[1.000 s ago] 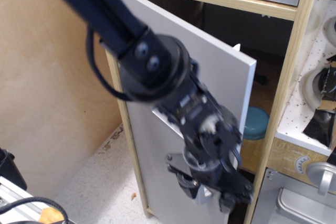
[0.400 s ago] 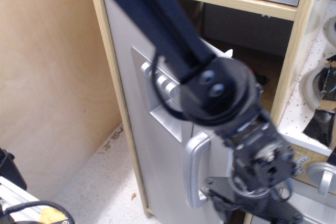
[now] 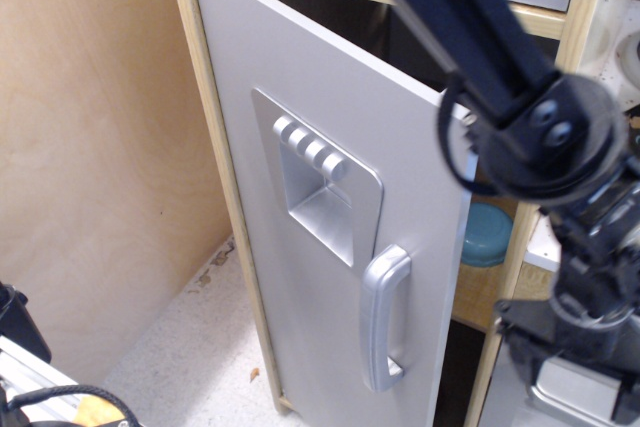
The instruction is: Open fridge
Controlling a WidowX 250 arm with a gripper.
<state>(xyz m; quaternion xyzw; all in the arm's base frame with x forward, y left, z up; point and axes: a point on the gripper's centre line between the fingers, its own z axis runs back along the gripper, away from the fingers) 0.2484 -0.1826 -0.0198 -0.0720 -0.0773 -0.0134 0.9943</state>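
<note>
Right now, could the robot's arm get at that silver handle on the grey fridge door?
Probably yes. The handle faces outward on the partly open door with nothing in front of it, and the arm hangs just to its right. The fingers sit low at the picture's edge, hard to make out.

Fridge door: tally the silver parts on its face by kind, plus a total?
Curved handle: 1
Recessed dispenser panel: 1
Dispenser buttons: 4
Total: 6 silver parts on the grey fridge door
</note>
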